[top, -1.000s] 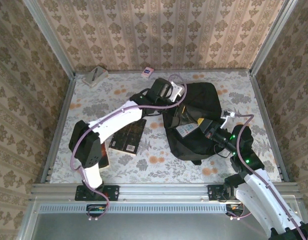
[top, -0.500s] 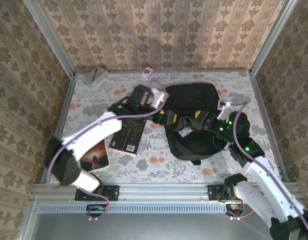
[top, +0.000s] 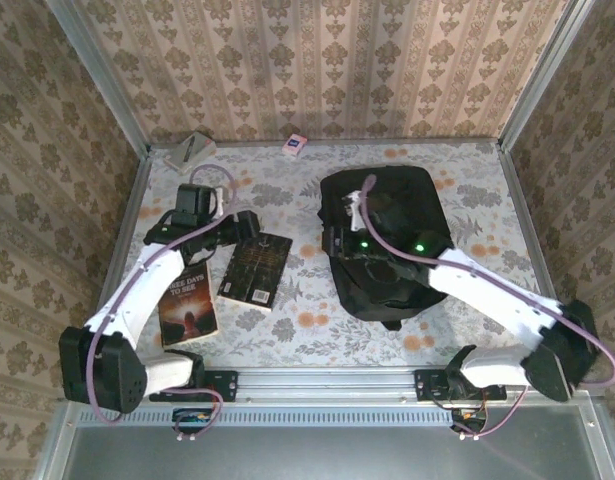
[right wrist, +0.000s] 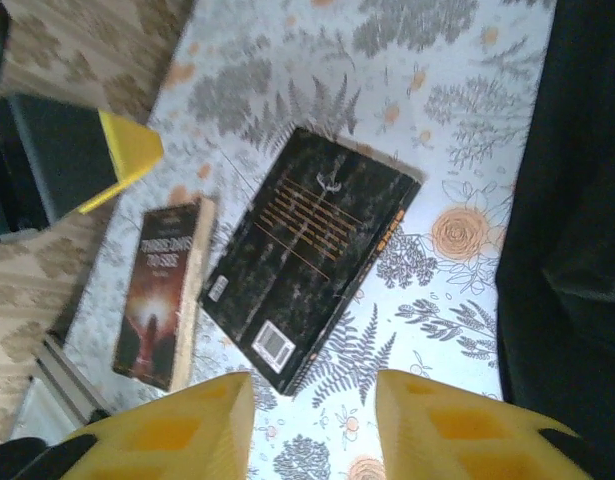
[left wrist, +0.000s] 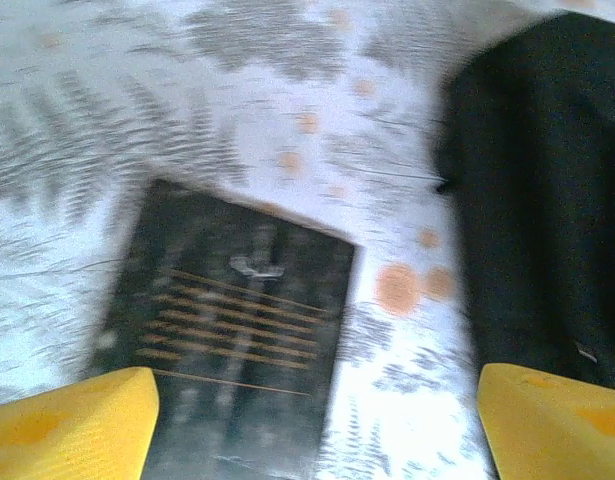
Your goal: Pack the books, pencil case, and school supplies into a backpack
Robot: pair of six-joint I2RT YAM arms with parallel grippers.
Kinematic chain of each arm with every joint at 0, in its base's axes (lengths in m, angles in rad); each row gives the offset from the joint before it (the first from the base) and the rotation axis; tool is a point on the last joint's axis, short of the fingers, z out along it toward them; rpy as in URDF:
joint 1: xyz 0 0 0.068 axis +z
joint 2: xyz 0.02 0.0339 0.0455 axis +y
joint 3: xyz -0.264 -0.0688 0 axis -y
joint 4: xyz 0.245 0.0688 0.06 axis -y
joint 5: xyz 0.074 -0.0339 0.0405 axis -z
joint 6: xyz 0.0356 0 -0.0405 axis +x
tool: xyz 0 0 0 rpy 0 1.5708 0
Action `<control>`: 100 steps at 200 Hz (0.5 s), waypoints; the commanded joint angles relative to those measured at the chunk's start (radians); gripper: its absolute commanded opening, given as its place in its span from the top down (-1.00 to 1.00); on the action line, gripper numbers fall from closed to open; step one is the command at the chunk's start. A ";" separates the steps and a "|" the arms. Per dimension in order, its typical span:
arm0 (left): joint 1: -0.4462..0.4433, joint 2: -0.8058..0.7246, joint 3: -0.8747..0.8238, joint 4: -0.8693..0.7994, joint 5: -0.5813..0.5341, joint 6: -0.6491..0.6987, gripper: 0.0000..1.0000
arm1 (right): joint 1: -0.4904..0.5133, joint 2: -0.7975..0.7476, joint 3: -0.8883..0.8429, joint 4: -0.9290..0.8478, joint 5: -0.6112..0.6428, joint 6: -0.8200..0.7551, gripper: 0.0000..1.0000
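The black backpack (top: 387, 250) lies at the table's middle right and also runs down the right side of the left wrist view as the backpack (left wrist: 547, 200). Left of it lies a black book (top: 255, 270), with a dark book with an orange glow (top: 187, 305) further left. My left gripper (top: 249, 228) hovers over the black book (left wrist: 227, 330), wide open and empty (left wrist: 317, 430). My right gripper (top: 332, 240) reaches over the backpack's left edge, open with nothing between its fingers (right wrist: 312, 430). It looks down on the black book (right wrist: 307, 260) and the glowing book (right wrist: 157, 300).
A tiny pink-white packet (top: 295, 144) sits at the back wall. A flat grey item (top: 190, 153) lies in the back left corner. Metal rails edge the flowered table (top: 317, 330). The left gripper's yellow finger (right wrist: 127, 150) shows in the right wrist view.
Both grippers have opened. The left arm swung left from the backpack's mouth to above the black book. The right arm stretched leftward across the backpack.
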 commanded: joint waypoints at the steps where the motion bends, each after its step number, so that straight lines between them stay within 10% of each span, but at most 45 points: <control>1: 0.031 0.068 -0.014 -0.020 -0.110 -0.090 -0.72 | 0.018 0.151 0.053 -0.012 -0.055 0.073 0.08; 100: 0.059 0.377 -0.050 0.100 -0.011 -0.226 -0.77 | 0.114 0.566 0.287 -0.090 0.036 0.141 -0.20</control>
